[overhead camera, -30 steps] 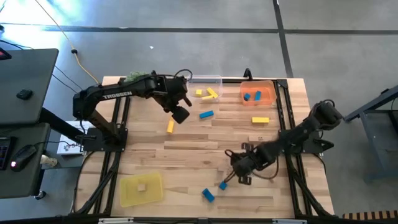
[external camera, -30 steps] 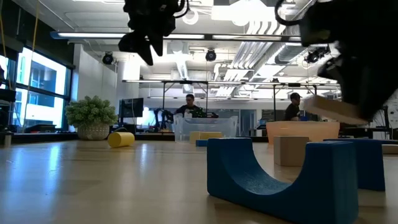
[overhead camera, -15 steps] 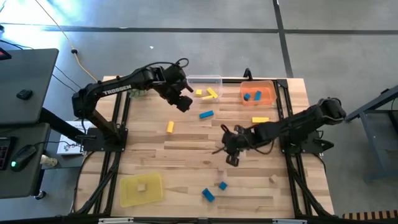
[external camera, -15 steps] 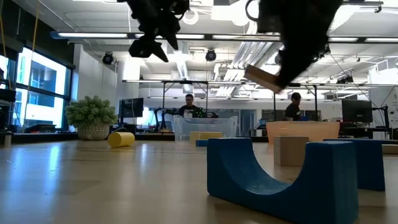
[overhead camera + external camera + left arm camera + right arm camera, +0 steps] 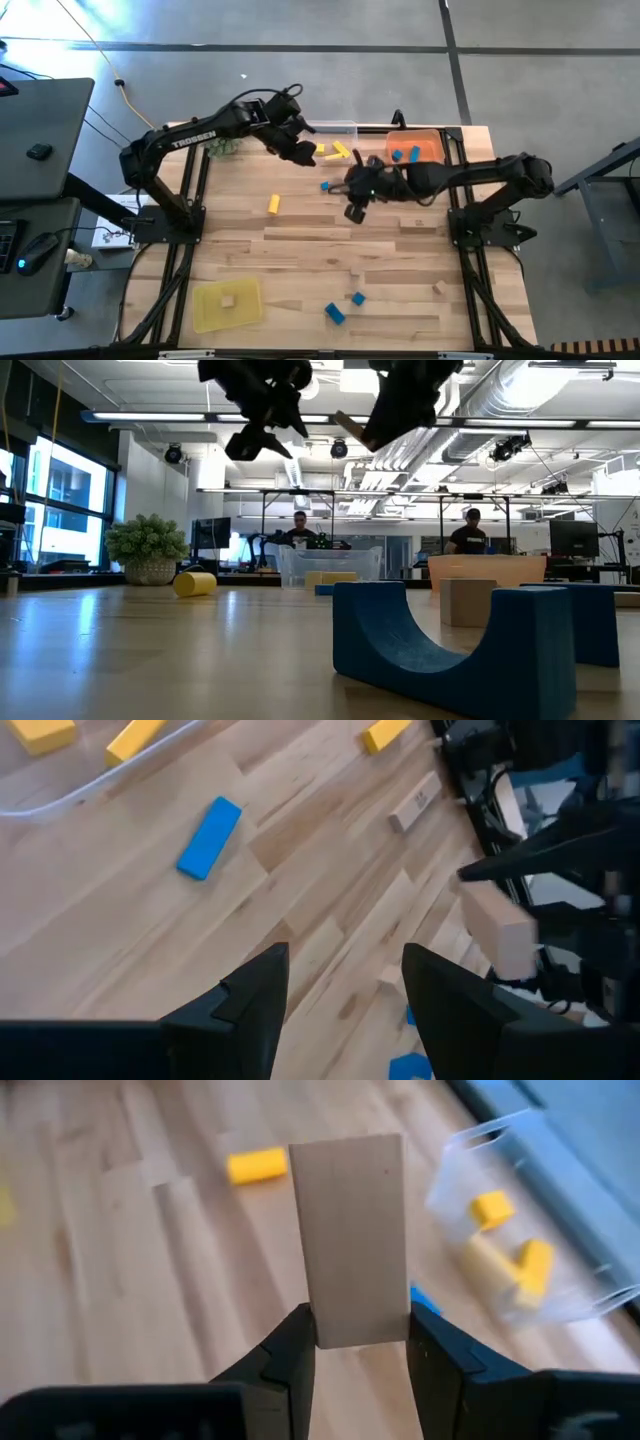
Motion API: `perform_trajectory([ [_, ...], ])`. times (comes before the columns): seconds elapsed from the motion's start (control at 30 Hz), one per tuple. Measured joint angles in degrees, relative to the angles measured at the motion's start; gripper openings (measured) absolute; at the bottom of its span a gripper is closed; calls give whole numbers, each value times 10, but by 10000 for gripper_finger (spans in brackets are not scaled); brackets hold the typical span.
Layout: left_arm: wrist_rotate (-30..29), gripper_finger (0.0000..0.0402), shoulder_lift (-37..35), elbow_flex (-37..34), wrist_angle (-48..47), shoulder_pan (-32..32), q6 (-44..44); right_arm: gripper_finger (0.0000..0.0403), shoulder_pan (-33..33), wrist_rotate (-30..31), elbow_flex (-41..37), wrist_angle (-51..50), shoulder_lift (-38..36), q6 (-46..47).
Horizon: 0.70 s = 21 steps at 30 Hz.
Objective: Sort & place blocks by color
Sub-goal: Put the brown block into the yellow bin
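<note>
over the wood table [image 5: 300, 250], right gripper [image 5: 358, 1342] clamps a plain block [image 5: 353, 1240]; left gripper [image 5: 340, 982] gapes.

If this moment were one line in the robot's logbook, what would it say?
right gripper: shut on plain wood block, above table middle | left gripper: open, empty, near clear tray | wood block undelivered

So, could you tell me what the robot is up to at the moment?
It is sorting blocks by colour. The right gripper holds a plain wooden block in the air near the clear tray, which has yellow blocks in it. The left gripper hovers beside that tray, jaws open and empty.
</note>
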Motion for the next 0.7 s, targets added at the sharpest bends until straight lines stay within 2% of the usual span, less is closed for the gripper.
perform_trajectory([
  [0.4, 2, 186, 19, 0, 55, -4, -60, 101, -64, 5, 6, -8, 17, -36],
  [0.7, -4, 186, 34, 0, 103, -28, -97, 101, -72, 2, 6, -10, 64, -36],
])
